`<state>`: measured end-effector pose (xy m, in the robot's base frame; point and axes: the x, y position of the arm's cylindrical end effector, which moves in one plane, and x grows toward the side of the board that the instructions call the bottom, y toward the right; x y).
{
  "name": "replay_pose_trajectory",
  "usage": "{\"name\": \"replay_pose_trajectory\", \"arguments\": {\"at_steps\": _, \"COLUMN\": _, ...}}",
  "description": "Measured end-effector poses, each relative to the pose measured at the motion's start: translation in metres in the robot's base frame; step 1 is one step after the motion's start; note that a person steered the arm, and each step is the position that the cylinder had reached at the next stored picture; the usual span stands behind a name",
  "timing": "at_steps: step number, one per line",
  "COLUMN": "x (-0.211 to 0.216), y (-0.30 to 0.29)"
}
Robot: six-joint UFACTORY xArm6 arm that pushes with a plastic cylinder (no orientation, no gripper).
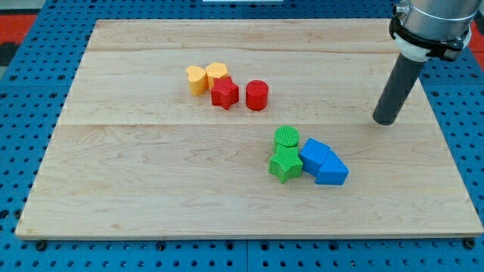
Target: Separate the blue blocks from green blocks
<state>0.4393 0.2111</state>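
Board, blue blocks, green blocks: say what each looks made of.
Board: pale wood, apparently planks, matte; grain lines and lengthwise seams show.
Blue blocks: probably plastic, smooth solid colour with a slight sheen; painted wood cannot be ruled out.
Green blocks: probably plastic too, their tops finely ribbed.
My tip, dark and matte, stands apart to the blocks' upper right.

My tip (386, 121) stood toward the view's right on the wooden board (151, 189), well apart from the blocks. The green cylinder (286, 137) and green star (285, 164) touched the blue cube (314, 155) and blue triangular block (332, 171).
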Motion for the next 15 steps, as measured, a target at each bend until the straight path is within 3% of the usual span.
{"name": "replay_pose_trajectory", "arguments": {"at_steps": 3, "x": 0.012, "y": -0.003}}
{"name": "replay_pose_trajectory", "arguments": {"at_steps": 5, "x": 0.123, "y": -0.020}}
{"name": "replay_pose_trajectory", "arguments": {"at_steps": 6, "x": 0.129, "y": -0.063}}
{"name": "replay_pose_trajectory", "arguments": {"at_steps": 8, "x": 0.108, "y": -0.143}}
{"name": "replay_pose_trajectory", "arguments": {"at_steps": 10, "x": 0.067, "y": -0.082}}
{"name": "replay_pose_trajectory", "arguments": {"at_steps": 12, "x": 0.088, "y": -0.083}}
{"name": "replay_pose_trajectory", "arguments": {"at_steps": 13, "x": 0.077, "y": -0.067}}
{"name": "replay_pose_trajectory", "arguments": {"at_steps": 14, "x": 0.022, "y": -0.083}}
{"name": "replay_pose_trajectory", "arguments": {"at_steps": 15, "x": 0.019, "y": -0.111}}
